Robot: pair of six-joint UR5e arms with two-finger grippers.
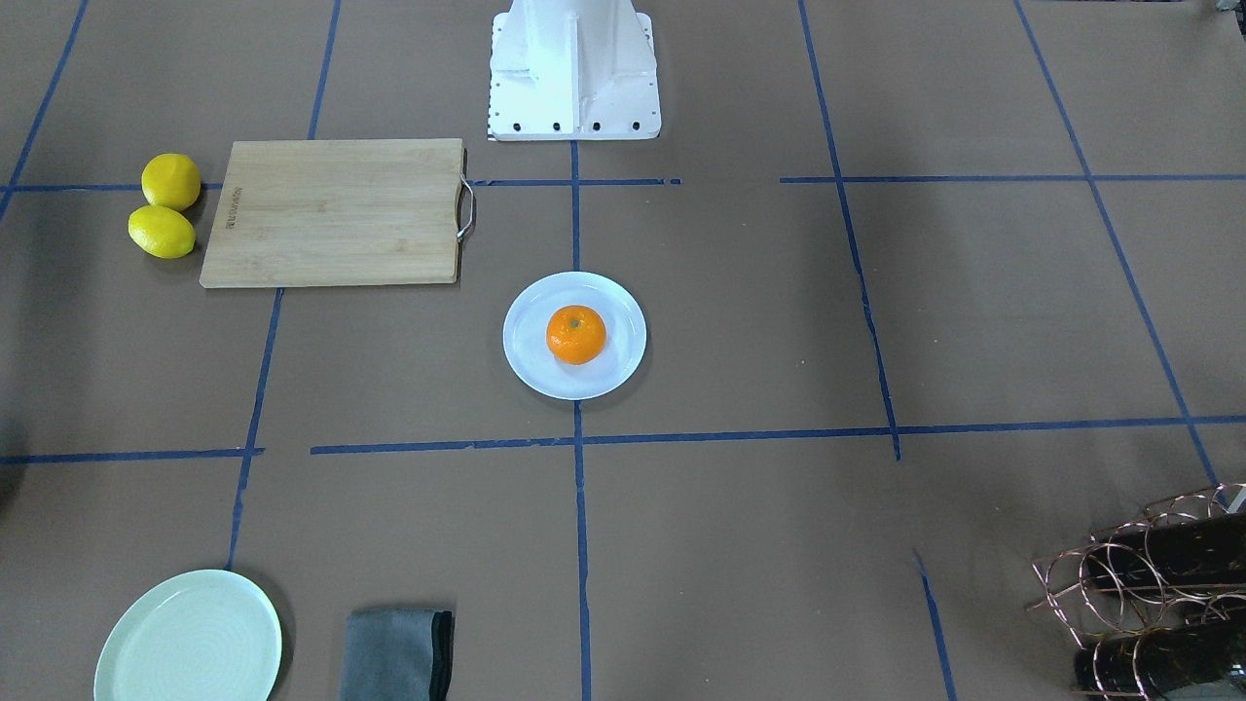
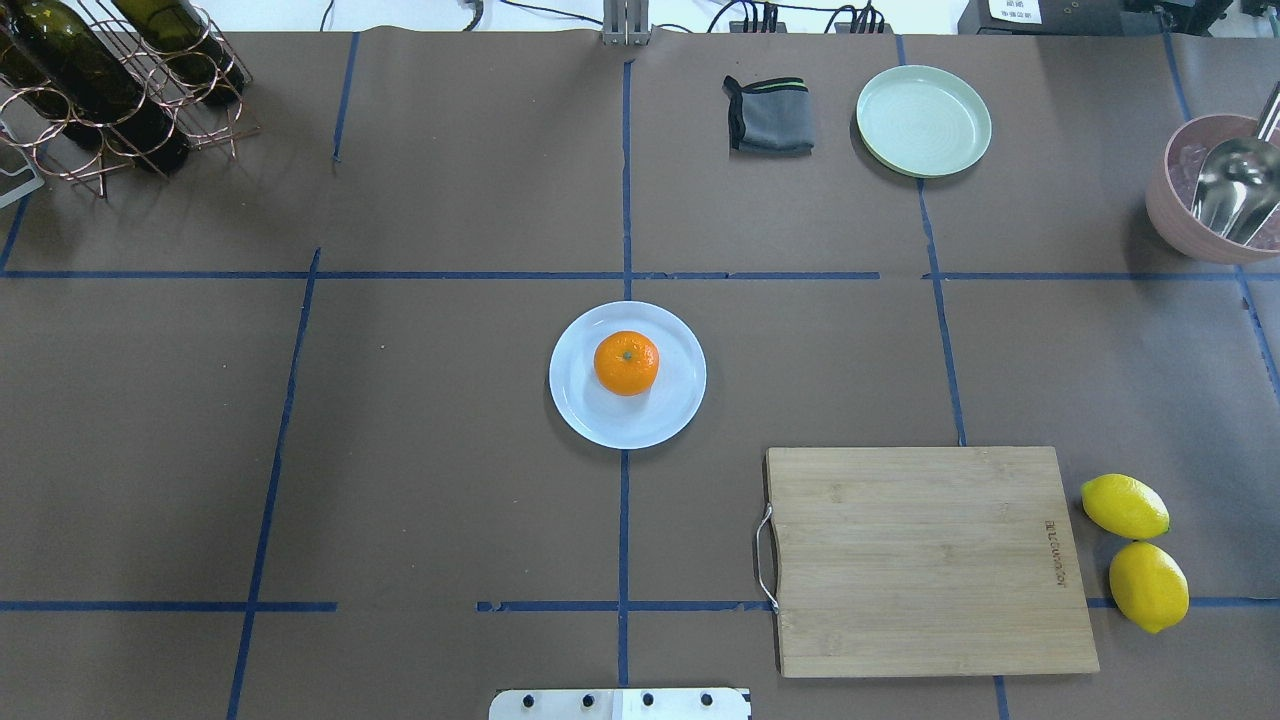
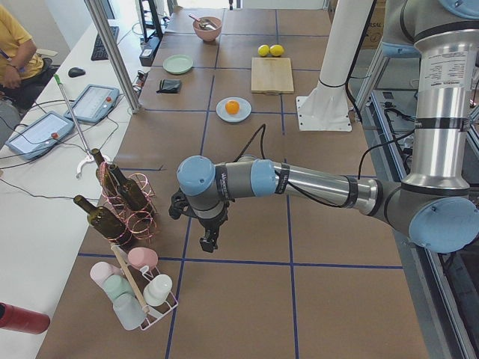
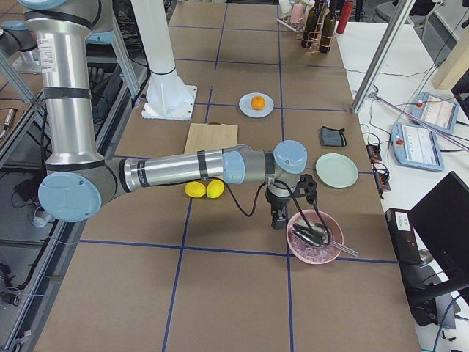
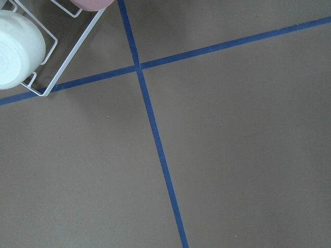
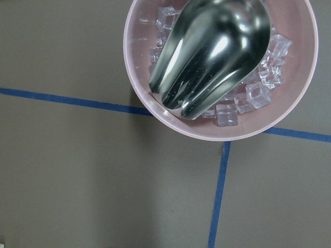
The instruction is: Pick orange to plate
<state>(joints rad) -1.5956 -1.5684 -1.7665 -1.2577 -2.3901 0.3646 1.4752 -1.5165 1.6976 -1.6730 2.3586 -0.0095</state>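
Hanging at far left: the left hand (image 3: 209, 242), pointed down above the brown paper-covered bench (image 2: 450, 450), near a group of upturned pastel cups (image 3: 159, 288); its jaws stand wide open.
Left corner: a copper wire rack (image 2: 75, 165) holding dark green wine bottles (image 2: 60, 75) that lie on their sides.
Centre: the round glossy white plate (image 2: 675, 400), set on a line of blue tape (image 2: 623, 540).
Task fruit: the small round bright-orange citrus fruit (image 2: 626, 362) sits on the white plate near its middle, with its greenish stem dimple facing up and no hand close to it.
Right of centre, far edge: a folded grey cloth with dark edging (image 2: 770, 125), and just beside it a pale green ridged plate (image 2: 923, 120).
Right of centre, near edge: a rectangular bamboo cutting board (image 2: 925, 560), its metal handle turned toward the centre line.
Beyond the board: two yellow lemons (image 2: 1125, 507), lying side by side on the bench.
Far right: a pink bowl (image 6: 289, 98) of clear ice cubes with a shiny metal scoop (image 6: 212, 51) resting in it.
Right end: the right hand (image 4: 277, 220), pointed down just beside the pink bowl; its jaws stand wide open.
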